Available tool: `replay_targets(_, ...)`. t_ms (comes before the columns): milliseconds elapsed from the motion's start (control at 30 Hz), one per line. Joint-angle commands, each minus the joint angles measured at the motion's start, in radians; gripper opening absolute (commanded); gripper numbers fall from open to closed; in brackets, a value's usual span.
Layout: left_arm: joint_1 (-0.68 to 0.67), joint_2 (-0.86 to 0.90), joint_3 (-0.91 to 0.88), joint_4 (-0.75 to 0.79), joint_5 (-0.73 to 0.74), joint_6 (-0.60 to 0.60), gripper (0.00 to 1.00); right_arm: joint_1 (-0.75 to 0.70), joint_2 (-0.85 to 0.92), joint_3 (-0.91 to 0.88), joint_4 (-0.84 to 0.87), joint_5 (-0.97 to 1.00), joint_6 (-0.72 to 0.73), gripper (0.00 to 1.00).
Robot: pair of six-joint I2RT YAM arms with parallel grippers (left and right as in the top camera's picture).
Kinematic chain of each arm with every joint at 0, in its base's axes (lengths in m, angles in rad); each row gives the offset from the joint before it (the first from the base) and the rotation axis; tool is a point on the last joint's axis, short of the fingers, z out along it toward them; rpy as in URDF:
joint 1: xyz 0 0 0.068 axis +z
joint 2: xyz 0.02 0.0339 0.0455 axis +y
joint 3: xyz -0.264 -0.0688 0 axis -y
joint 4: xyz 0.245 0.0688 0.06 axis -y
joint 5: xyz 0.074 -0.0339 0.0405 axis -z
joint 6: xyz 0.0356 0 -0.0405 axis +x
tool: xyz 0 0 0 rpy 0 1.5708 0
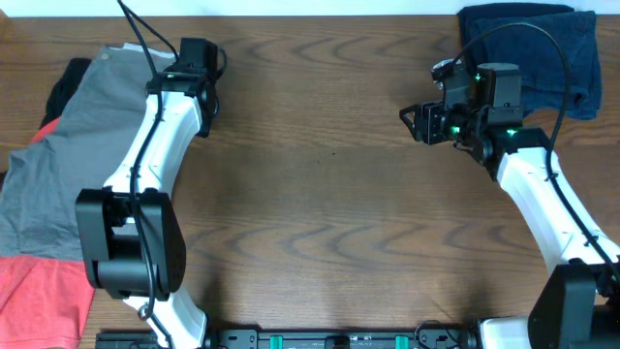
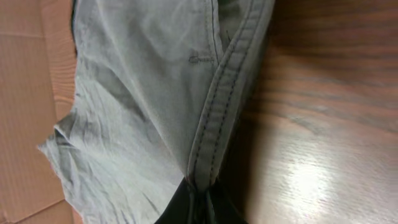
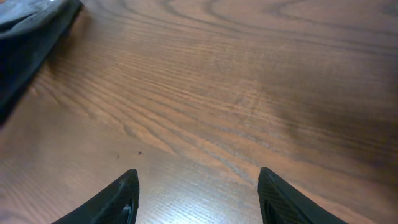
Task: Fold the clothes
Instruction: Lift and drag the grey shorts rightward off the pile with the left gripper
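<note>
The clothes lie mostly at the table's left. The grey shorts (image 1: 73,155) are spread there, wrinkled. A red T-shirt (image 1: 39,296) lies below them and a black garment (image 1: 60,89) shows at their upper left. In the left wrist view the shorts (image 2: 137,93) fill much of the frame. My left gripper (image 2: 202,202) is shut on their stitched hem (image 2: 214,124). From overhead my left gripper (image 1: 199,68) sits at the shorts' upper right edge, its fingers hidden under the wrist. My right gripper (image 1: 412,123) hovers open over bare wood, its fingertips (image 3: 127,193) wide apart with nothing between them.
A navy garment (image 1: 528,48) lies folded at the back right corner, behind the right arm. The edge (image 3: 31,37) of the grey shorts shows at the top left of the right wrist view. Bare wooden table (image 1: 320,194) stretches between the two arms.
</note>
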Motion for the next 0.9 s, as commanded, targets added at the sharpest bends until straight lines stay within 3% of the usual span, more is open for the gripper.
replay_targets(0, -0.028, 0.003, 0.029, -0.052, 0.073, -0.025, 0.06, -0.009, -0.034, 0.014, -0.011, -0.018, 0.013, 0.59)
replay_targets(233, -0.187, 0.002, 0.193, -0.195, 0.358, -0.069, 0.06, -0.031, -0.087, 0.014, -0.053, -0.018, 0.028, 0.59)
replay_targets(433, -0.348, 0.005, 0.235, -0.126, 0.734, -0.148, 0.07, -0.106, -0.187, 0.021, -0.155, -0.018, 0.031, 0.58)
replay_targets(767, -0.623, 0.076, 0.232, -0.098, 0.777, -0.174, 0.06, -0.258, -0.318, 0.021, -0.285, -0.018, 0.03, 0.57)
replay_targets(800, -0.652, 0.086, 0.232, -0.097, 0.777, -0.174, 0.09, -0.264, -0.318, 0.021, -0.291, -0.018, 0.027, 0.57)
replay_targets(867, -0.697, 0.1, 0.232, -0.089, 0.771, -0.173, 0.31, -0.267, -0.318, 0.021, -0.298, -0.018, 0.026, 0.58)
